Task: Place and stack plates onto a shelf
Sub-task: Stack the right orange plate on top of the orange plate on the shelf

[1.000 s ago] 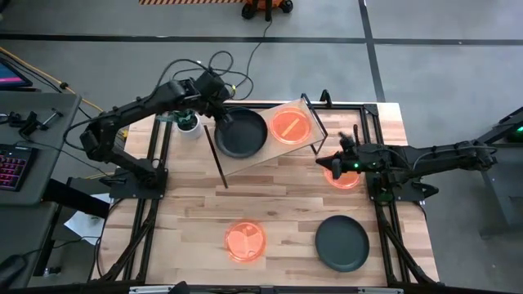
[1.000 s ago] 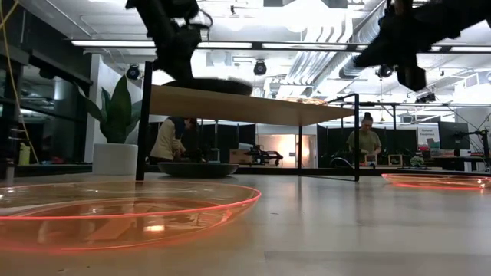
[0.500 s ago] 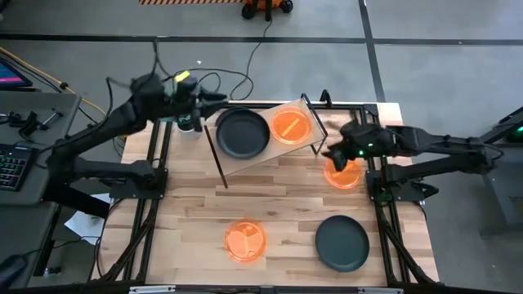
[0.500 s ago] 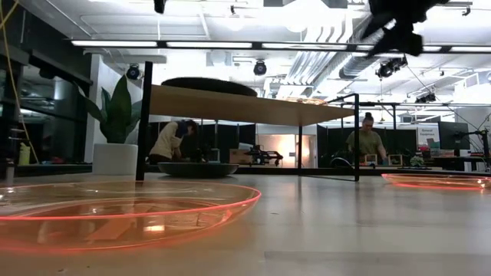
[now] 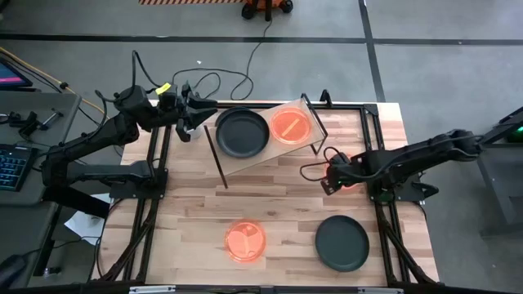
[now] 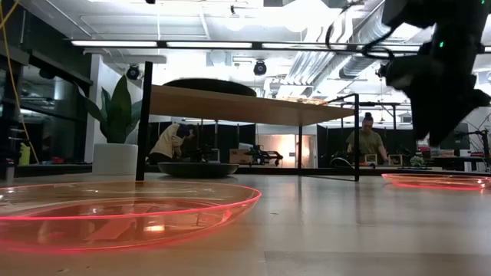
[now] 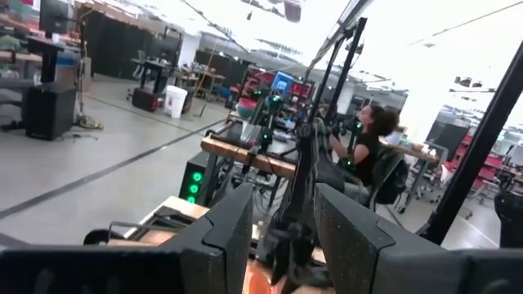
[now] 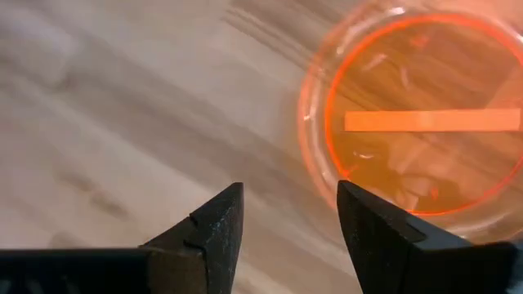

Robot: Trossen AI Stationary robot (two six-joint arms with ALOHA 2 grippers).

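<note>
The shelf [image 5: 270, 143] stands at the table's far middle with a black plate [image 5: 242, 133] and an orange plate [image 5: 290, 126] side by side on its board. My left gripper [image 5: 204, 115] is open, in the air left of the shelf, and touches nothing. My right gripper [image 8: 290, 200] is open and points down over bare table, just beside the rim of a second orange plate [image 8: 425, 122] that lies flat at the table's right [image 5: 350, 176]. A third orange plate [image 5: 245, 241] and a second black plate [image 5: 342, 242] lie flat near the front edge.
A potted plant [image 6: 115, 146] stands at the far left by the shelf's leg. Black frame rails [image 5: 155, 188] run along both sides of the table. Bare wood lies between the shelf and the two front plates. People sit at desks in the room behind.
My left gripper has drawn back from the black plate on the shelf toward the table's left edge; the plate stays on the board. My right gripper first rose, then came down beside the orange plate at the table's right and now points down.
</note>
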